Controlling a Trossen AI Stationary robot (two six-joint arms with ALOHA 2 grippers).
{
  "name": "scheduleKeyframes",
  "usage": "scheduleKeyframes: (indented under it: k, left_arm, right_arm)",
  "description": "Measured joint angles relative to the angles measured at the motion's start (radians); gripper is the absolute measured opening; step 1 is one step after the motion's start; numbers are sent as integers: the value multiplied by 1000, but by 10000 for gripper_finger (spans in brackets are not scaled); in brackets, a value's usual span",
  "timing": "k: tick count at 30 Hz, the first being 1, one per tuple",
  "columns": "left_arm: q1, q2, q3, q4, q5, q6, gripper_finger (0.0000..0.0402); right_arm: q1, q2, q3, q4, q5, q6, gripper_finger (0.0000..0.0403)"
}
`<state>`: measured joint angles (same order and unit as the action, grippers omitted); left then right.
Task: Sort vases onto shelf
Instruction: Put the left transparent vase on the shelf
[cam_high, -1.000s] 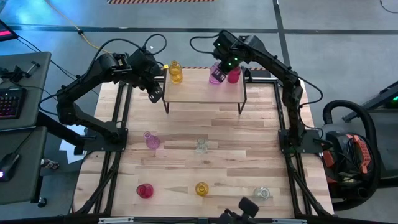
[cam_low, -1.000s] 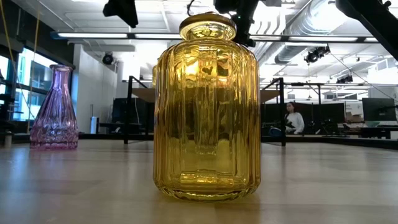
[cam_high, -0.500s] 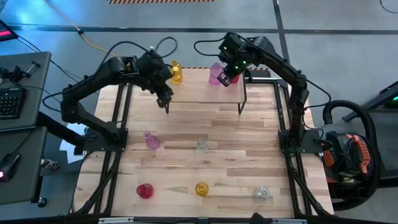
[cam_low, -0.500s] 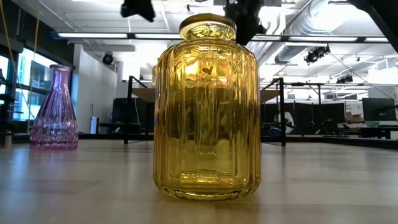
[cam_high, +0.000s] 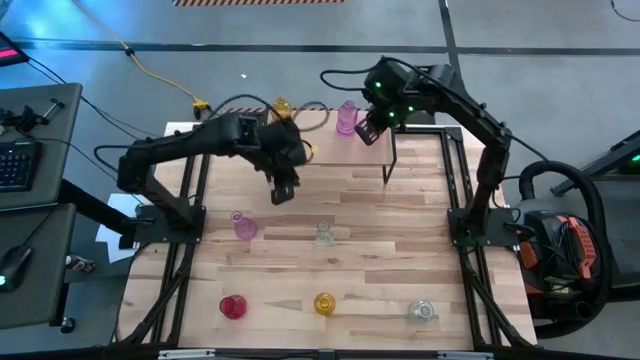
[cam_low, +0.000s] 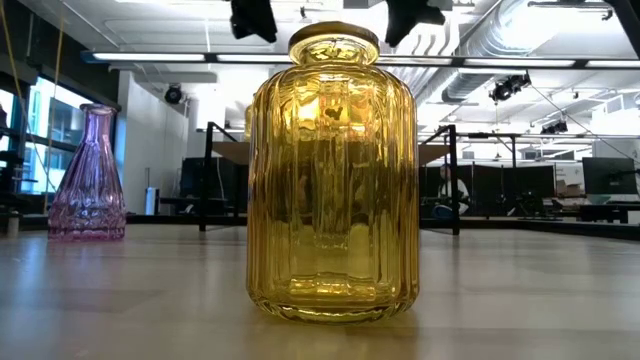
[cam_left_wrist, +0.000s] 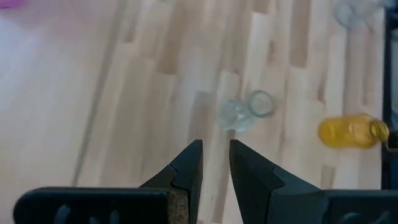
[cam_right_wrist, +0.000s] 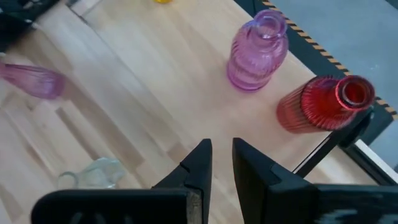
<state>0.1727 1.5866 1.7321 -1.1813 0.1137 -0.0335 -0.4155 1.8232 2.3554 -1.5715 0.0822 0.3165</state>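
Pink vase (cam_right_wrist: 256, 50) — beside red vase (cam_right_wrist: 324, 104) — on shelf (cam_right_wrist: 155, 74).

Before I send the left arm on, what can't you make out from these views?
- Yellow vase on the shelf: high view, mostly behind the left arm's cables.
- Red vase: high view, covered by the right pincer.
- Middle clear vase: left wrist view, blurred; upright or tipped unclear.
- Shelf top: low view, blocked by the near yellow vase.

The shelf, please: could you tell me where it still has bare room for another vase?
The shelf is bare across its middle, between the yellow vase at its back left corner and the pink vase near the back right. The right end is crowded: pink vase, red vase and the right gripper above them.
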Motion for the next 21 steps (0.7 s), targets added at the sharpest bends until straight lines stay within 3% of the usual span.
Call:
scheduleKeyframes:
  k: [11,21]
  left_arm:
    - [-141,121,0,44,34,58,71]
    - [-202,269,0,168,24,64,71]
  right_arm:
    - [78,-71,0,0,71,62,46]
    - [89,-140,1,0,119,36,46]
